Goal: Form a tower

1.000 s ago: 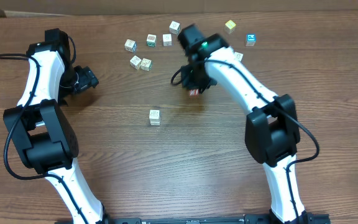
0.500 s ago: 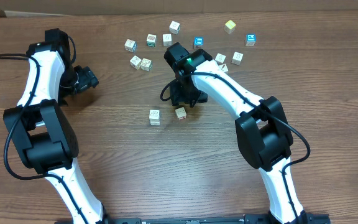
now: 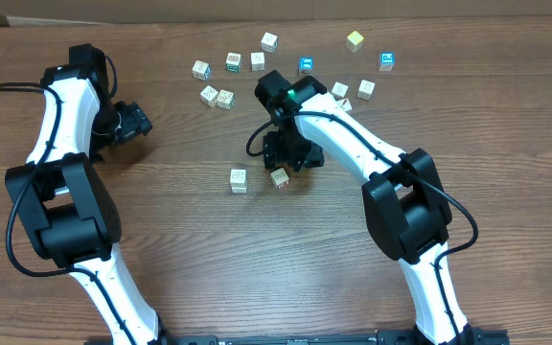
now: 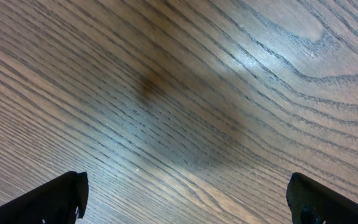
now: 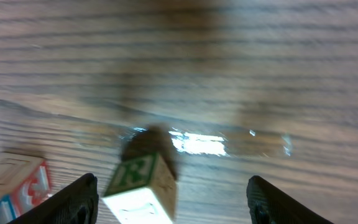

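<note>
A tower of two pale cubes shows in these views; the other pale cubes lie singly on the table. The stack of two pale wooden cubes [image 3: 239,180] sits mid-table. Just to its right rests a third pale cube [image 3: 279,177], which has a green letter R on one face [image 5: 143,186]. My right gripper [image 3: 286,161] hovers over this third cube, open. In the right wrist view the cube lies between the fingers [image 5: 176,208], close to the left finger and well apart from the right one. The stack shows at that view's lower left [image 5: 11,186] with red and blue marks. My left gripper [image 3: 137,123] is open over bare wood [image 4: 182,202].
Several loose cubes lie scattered at the back: pale ones [image 3: 217,96], [image 3: 233,62], [image 3: 269,41], [image 3: 365,89], two blue-faced cubes [image 3: 306,65], [image 3: 386,60] and a yellow cube [image 3: 355,39]. The right arm's links reach across the table's right half.
My right gripper carried the R cube left and toward the front, then opened. The cube now rests on the table beside the stack of two pale cubes. The left arm has not moved.
</note>
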Controlling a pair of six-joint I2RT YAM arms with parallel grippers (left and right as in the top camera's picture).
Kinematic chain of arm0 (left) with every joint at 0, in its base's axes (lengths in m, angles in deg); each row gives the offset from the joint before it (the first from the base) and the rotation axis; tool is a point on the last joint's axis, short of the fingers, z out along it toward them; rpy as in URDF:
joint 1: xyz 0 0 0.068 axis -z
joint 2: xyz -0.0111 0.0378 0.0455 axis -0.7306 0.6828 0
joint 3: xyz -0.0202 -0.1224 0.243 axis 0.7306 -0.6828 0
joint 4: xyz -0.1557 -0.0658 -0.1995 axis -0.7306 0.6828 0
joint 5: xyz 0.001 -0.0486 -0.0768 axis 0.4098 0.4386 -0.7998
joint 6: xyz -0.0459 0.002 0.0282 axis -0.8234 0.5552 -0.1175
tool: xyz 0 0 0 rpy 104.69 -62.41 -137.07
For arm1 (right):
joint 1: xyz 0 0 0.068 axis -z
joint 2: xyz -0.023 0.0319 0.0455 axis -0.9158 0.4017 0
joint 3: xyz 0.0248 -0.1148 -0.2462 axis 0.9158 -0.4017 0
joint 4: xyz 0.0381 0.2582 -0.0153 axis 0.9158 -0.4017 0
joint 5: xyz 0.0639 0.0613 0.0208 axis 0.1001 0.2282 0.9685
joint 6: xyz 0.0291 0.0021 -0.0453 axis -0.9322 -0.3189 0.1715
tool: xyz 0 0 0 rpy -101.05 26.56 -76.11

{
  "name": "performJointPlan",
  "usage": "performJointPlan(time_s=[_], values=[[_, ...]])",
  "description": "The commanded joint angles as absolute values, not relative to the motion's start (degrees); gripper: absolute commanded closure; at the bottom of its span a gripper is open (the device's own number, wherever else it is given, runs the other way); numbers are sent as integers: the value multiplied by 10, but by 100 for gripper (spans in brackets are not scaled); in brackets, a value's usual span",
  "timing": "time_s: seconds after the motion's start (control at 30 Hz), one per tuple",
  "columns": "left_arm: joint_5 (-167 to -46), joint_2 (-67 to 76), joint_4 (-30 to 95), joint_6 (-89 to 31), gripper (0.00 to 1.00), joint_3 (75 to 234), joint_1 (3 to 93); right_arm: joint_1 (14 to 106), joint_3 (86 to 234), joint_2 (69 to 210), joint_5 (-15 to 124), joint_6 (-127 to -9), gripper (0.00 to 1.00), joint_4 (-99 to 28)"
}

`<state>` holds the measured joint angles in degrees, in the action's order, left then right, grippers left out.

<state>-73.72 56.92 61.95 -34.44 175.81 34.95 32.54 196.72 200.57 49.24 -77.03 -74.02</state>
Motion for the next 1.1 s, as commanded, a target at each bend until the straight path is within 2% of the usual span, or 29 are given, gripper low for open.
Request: performJointPlan(time_s=[0.0,0.1,0.27,0.83,1.07], values=[[-734,576,619,-337,0,1759,353,322,1966,2003,517,-701,26,-740],[-734,576,619,-337,0,1759,353,322,1966,2003,520,-665,27,-757],[-734,576,619,-337,0,1759,353,322,1966,2003,522,-657,35,-780],[-734,576,619,-337,0,1759,353,321,1962,2003,548,-659,34,-788],[-734,576,619,-337,0,1759,353,321,1923,2003,548,-661,38,-741]])
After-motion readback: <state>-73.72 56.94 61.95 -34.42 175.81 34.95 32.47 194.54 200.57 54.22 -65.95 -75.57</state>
